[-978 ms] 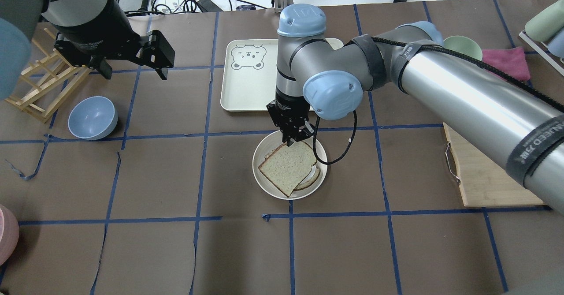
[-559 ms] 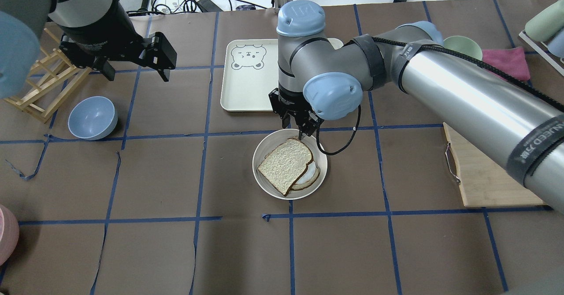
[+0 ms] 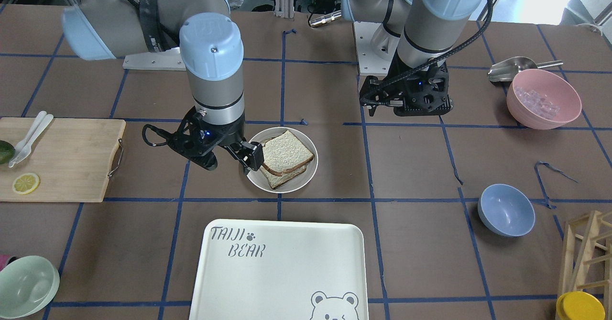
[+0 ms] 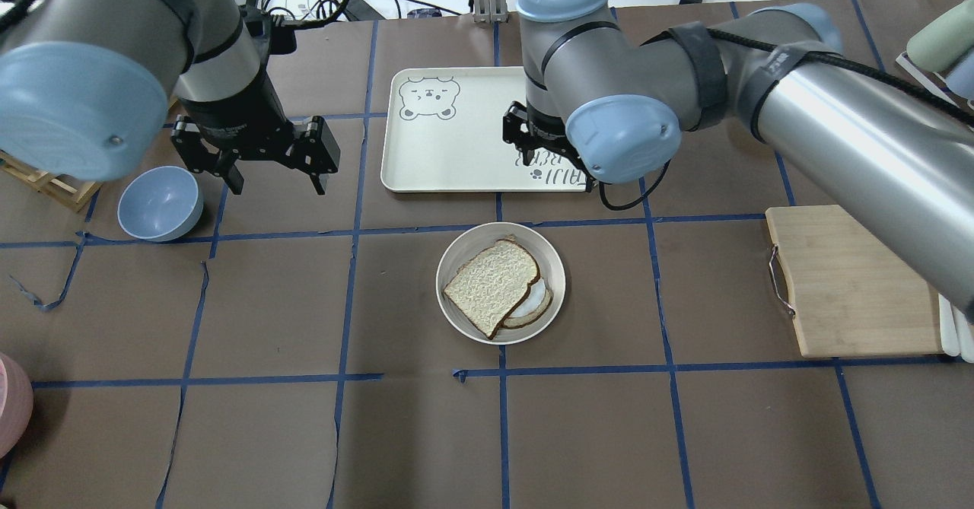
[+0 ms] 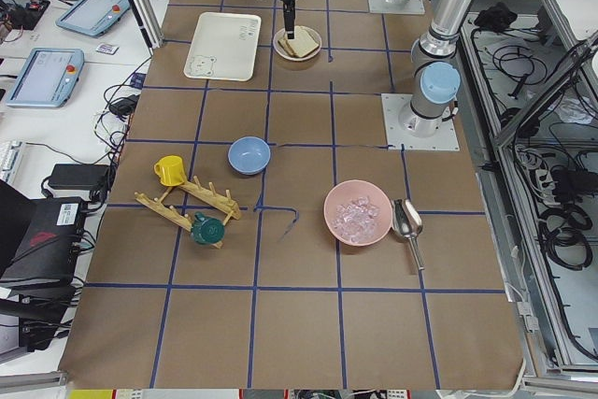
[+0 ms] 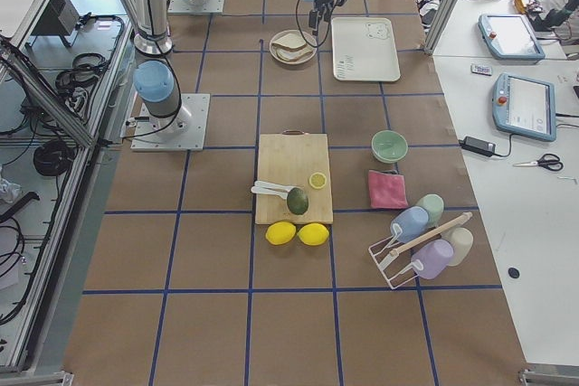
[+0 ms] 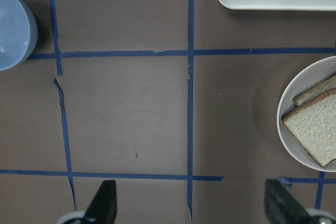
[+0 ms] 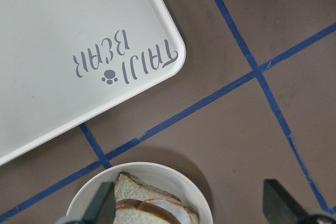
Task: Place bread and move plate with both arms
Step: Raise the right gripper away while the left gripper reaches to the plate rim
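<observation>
The bread [image 4: 493, 281] lies flat on the round off-white plate [image 4: 456, 319], on top of a second slice with fried egg [image 4: 535, 301] that peeks out underneath. My right gripper [image 3: 231, 160] is open and empty. It hovers just beyond the plate's far rim, by the tray's near corner, apart from the bread. My left gripper [image 4: 275, 182] is open and empty above bare table, left of the plate. The left wrist view shows the plate's rim [image 7: 286, 103] and the bread [image 7: 315, 129] at its right edge.
The bear-printed white tray [image 4: 441, 151] lies just beyond the plate. A blue bowl [image 4: 160, 203] and a wooden rack [image 4: 46, 182] are at the left. A cutting board [image 4: 845, 281] is at the right. A pink bowl [image 3: 542, 97] stands near the left arm's base.
My right gripper let go of the bread, which dropped flat onto the other slice, and drew back over the tray's corner. My left gripper moved down and right, closer to the plate.
</observation>
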